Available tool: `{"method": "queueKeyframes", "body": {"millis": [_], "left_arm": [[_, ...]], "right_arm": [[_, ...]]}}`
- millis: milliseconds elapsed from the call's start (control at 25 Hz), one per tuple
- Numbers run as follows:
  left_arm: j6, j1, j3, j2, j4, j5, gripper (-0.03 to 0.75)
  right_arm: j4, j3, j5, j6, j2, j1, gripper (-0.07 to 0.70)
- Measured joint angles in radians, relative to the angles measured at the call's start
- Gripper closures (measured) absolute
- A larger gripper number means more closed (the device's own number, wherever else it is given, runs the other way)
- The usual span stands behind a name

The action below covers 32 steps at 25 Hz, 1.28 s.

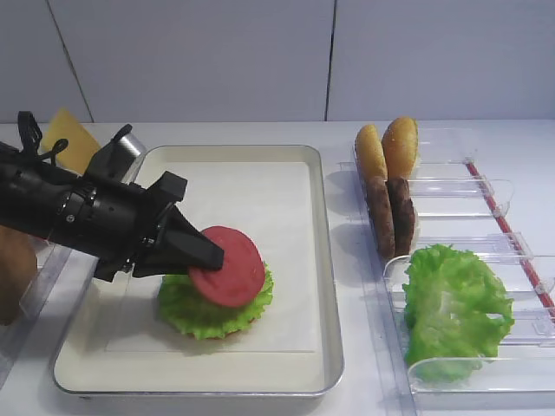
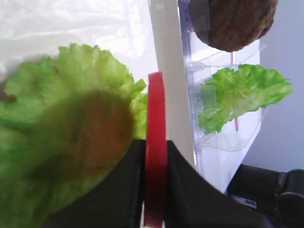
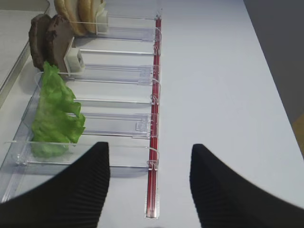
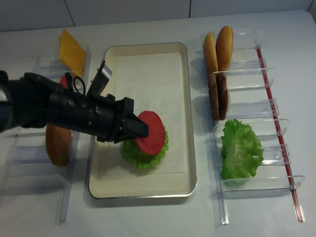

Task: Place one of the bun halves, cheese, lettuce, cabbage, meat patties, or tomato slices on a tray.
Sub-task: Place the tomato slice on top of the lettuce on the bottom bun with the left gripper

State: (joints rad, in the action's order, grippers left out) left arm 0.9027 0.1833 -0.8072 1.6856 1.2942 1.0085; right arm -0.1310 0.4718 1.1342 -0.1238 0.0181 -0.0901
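Tomato slice [image 1: 228, 266] clamped edge-on by left gripper [image 1: 211, 257], tilted over lettuce [image 1: 212, 308] on tray [image 1: 328, 260]. If released tilted, slice likely slid off leaf. Right gripper [image 3: 149, 178] held open, empty.

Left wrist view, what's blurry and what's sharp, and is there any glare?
Left wrist view: the lettuce on the tray is soft and blurred, the held tomato slice fairly crisp, the racked lettuce leaf sharpest; the paper liner top left is washed out bright.

Two clear plastic racks [image 4: 256, 111] stand on the white table [image 4: 148, 217], one with a red strip [image 3: 153, 142].
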Motion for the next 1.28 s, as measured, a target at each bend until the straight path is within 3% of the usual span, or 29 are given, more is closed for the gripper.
{"method": "queueKeyframes", "body": {"millis": [320, 560, 760, 1280], "left_arm": [[0.004, 0.0, 0.0, 0.0, -0.002, -0.032, 0.667], [0.004, 0.0, 0.0, 0.002, -0.005, 0.034, 0.667], [-0.008, 0.0, 0.0, 0.002, -0.061, -0.001, 0.667], [-0.015, 0.0, 0.0, 0.051, -0.061, -0.018, 0.667]], "right_arm": [[0.0, 0.0, -0.002, 0.0, 0.0, 0.0, 0.217], [0.0, 0.0, -0.002, 0.0, 0.0, 0.0, 0.217], [0.0, 0.0, -0.002, 0.0, 0.0, 0.0, 0.217], [0.0, 0.0, -0.002, 0.0, 0.0, 0.0, 0.217]]}}
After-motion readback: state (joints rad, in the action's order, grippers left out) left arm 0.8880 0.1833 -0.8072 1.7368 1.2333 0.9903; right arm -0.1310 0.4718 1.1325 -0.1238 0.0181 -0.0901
